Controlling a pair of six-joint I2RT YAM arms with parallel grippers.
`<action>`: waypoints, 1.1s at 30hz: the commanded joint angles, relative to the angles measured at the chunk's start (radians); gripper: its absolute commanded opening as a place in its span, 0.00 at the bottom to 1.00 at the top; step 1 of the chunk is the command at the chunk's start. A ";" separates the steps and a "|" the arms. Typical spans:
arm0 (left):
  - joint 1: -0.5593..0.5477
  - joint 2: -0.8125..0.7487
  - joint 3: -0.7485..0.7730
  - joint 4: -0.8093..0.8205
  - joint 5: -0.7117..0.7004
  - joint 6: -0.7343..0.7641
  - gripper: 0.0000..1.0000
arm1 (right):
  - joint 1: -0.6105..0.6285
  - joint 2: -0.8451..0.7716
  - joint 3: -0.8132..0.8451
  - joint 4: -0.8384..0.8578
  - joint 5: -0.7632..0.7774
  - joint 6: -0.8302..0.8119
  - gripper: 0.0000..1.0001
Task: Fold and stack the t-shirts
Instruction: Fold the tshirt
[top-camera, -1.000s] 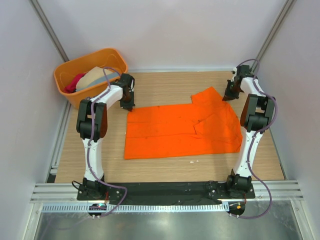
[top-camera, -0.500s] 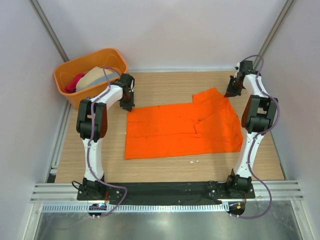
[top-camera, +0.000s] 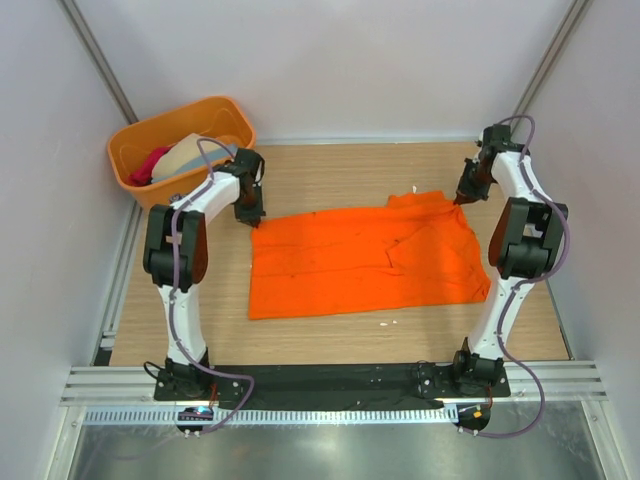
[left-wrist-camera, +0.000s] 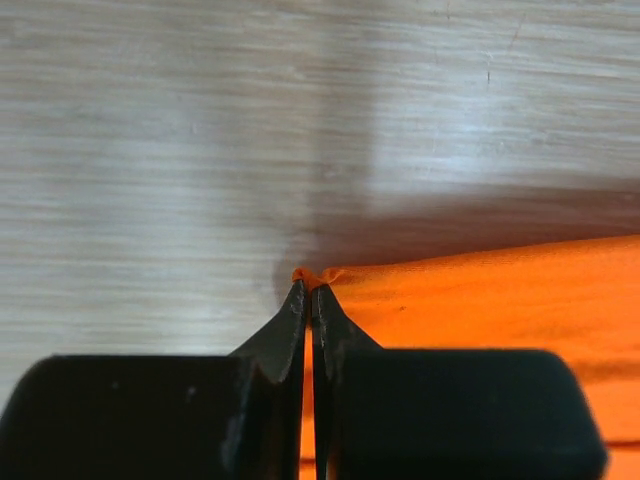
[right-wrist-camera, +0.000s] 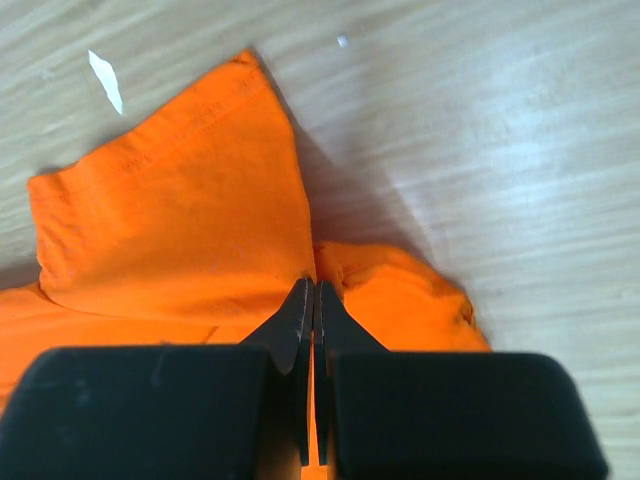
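Note:
A bright orange t-shirt (top-camera: 365, 260) lies spread on the wooden table. My left gripper (top-camera: 252, 218) is shut on its far left corner; in the left wrist view the cloth (left-wrist-camera: 480, 300) bunches at the fingertips of that gripper (left-wrist-camera: 309, 284). At the far right edge of the shirt my right gripper (top-camera: 466, 196) is shut on the cloth, and the right wrist view shows this gripper (right-wrist-camera: 311, 285) pinching a fold beside the sleeve (right-wrist-camera: 180, 200). More t-shirts, beige (top-camera: 185, 155), crimson-pink (top-camera: 148, 163) and grey-blue (top-camera: 222, 150), lie bunched in the tub.
An orange plastic tub (top-camera: 135, 140) stands at the far left corner, just behind my left arm. Light walls and metal rails close in the table (top-camera: 330, 170) on three sides. A small white scrap (top-camera: 392, 323) lies near the shirt's front edge.
My right gripper has lifted the shirt's far right part. The left gripper shifted slightly toward the front with its corner.

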 joint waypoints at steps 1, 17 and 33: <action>-0.004 -0.106 -0.027 -0.017 -0.046 -0.025 0.00 | -0.013 -0.109 -0.036 -0.029 0.053 0.026 0.01; -0.064 -0.291 -0.219 -0.034 -0.066 -0.061 0.00 | -0.030 -0.306 -0.289 -0.076 0.111 0.070 0.01; -0.089 -0.340 -0.319 -0.054 -0.122 -0.062 0.00 | -0.061 -0.433 -0.537 -0.018 0.113 0.081 0.01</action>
